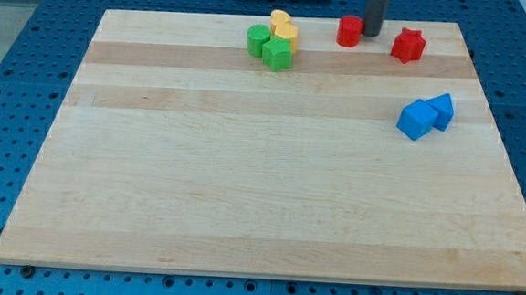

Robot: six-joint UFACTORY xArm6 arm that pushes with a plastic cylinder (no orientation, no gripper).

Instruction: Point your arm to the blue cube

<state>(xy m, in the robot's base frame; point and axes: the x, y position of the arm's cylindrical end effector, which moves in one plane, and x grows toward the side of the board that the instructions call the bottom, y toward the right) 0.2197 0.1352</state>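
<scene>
The blue cube [417, 119] lies on the wooden board [242, 183] at the view's right, touching a second blue block [442, 110] just to its upper right. My tip [372, 32] is at the view's top, right beside a red cylinder [349, 31] on its right side. The tip is well above and to the left of the blue cube, about a quarter of the board's depth away.
A red star-shaped block [408, 45] lies right of my tip. At the top centre sit a green cylinder [259, 39], a green star-shaped block [277, 53] and two yellow blocks [283, 27] bunched together. A blue pegboard [9, 105] surrounds the board.
</scene>
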